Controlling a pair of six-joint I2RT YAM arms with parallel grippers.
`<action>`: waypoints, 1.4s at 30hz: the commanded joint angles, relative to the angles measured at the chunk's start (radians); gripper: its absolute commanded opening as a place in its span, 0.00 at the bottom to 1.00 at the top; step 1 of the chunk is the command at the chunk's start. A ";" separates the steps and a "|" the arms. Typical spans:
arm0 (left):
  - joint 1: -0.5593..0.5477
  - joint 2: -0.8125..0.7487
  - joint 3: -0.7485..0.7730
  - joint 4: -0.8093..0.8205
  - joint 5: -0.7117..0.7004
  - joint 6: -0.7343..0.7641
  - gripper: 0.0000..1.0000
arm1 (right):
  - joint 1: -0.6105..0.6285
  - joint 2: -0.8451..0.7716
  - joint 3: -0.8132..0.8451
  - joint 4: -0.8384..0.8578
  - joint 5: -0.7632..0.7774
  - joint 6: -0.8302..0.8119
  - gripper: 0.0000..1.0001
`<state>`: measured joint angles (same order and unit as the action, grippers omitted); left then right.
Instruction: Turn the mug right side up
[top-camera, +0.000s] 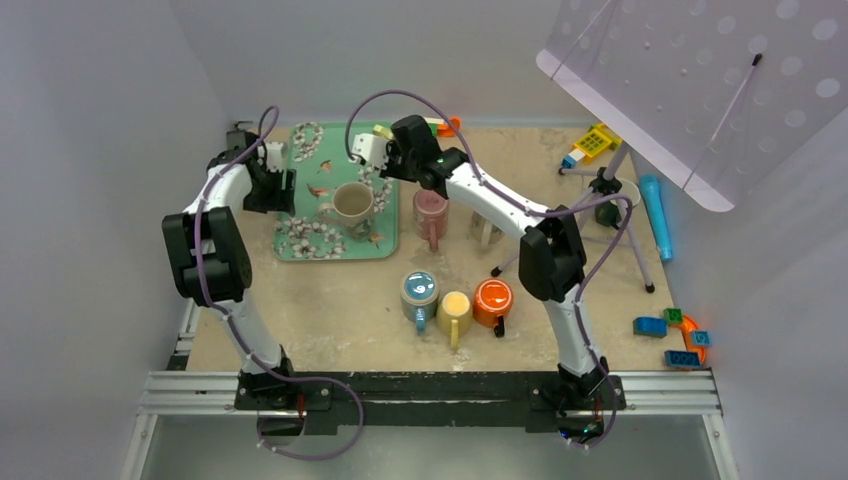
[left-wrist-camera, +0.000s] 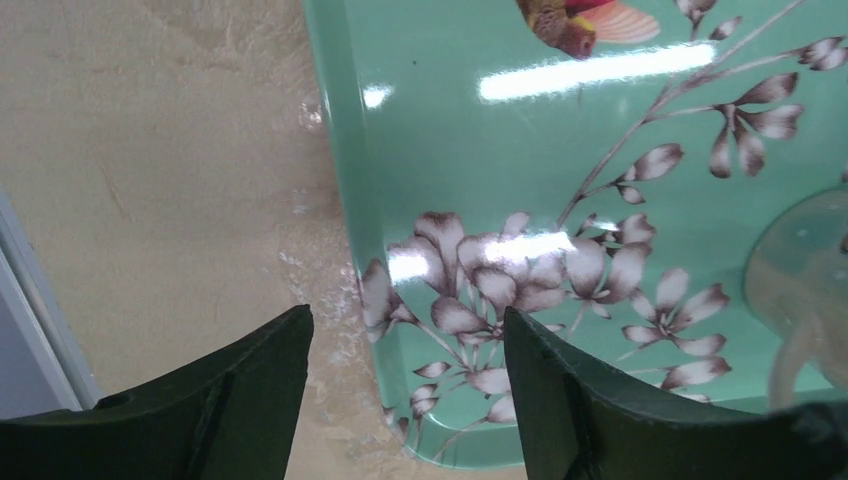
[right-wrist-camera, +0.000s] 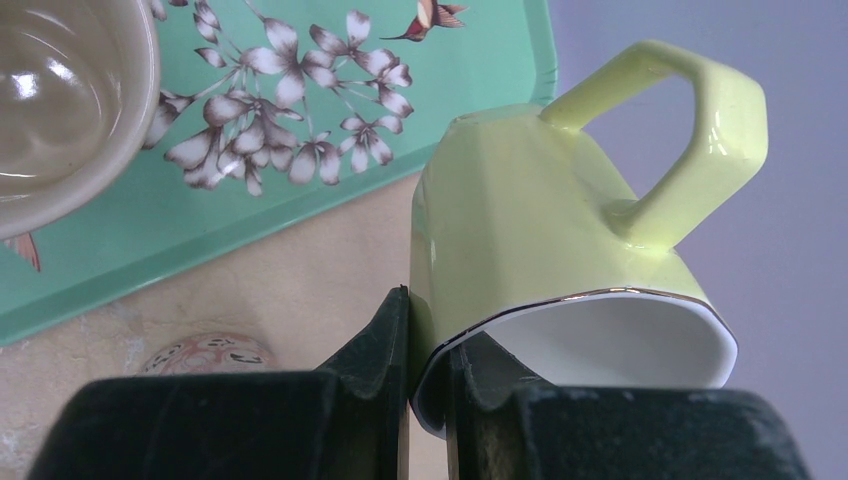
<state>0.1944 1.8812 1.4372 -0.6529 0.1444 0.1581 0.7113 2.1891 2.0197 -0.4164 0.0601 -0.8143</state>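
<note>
A pale yellow-green mug (right-wrist-camera: 560, 220) with a white inside and an angular handle is tilted, its mouth toward the wrist camera and its base pointing away. My right gripper (right-wrist-camera: 428, 340) is shut on its rim, one finger outside the wall and one inside. In the top view only a sliver of the mug (top-camera: 384, 131) shows beyond the right gripper (top-camera: 378, 148), at the far right corner of the green tray (top-camera: 335, 160). My left gripper (left-wrist-camera: 405, 390) is open and empty over the tray's left edge (left-wrist-camera: 350, 200), also seen from above (top-camera: 275, 187).
A beige cup (top-camera: 352, 201) stands upright on the floral tray. An upside-down pink mug (top-camera: 431, 212) is right of the tray. Blue (top-camera: 419, 293), yellow (top-camera: 454, 310) and orange (top-camera: 493, 300) mugs stand mid-table. A tripod (top-camera: 610, 200) and toys (top-camera: 680, 335) are at the right.
</note>
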 joint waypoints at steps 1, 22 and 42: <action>0.000 0.046 0.119 -0.034 -0.054 0.041 0.71 | 0.000 -0.136 -0.015 0.167 0.007 0.000 0.00; -0.009 0.371 0.512 -0.485 -0.010 0.234 0.42 | 0.000 -0.221 -0.122 0.202 0.044 0.009 0.00; -0.059 0.625 0.925 -0.580 -0.046 0.367 0.52 | -0.009 -0.357 -0.357 0.286 0.127 -0.004 0.00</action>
<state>0.1547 2.4676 2.3051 -1.2285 0.0963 0.4961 0.7109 1.8881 1.6699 -0.2626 0.1467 -0.7975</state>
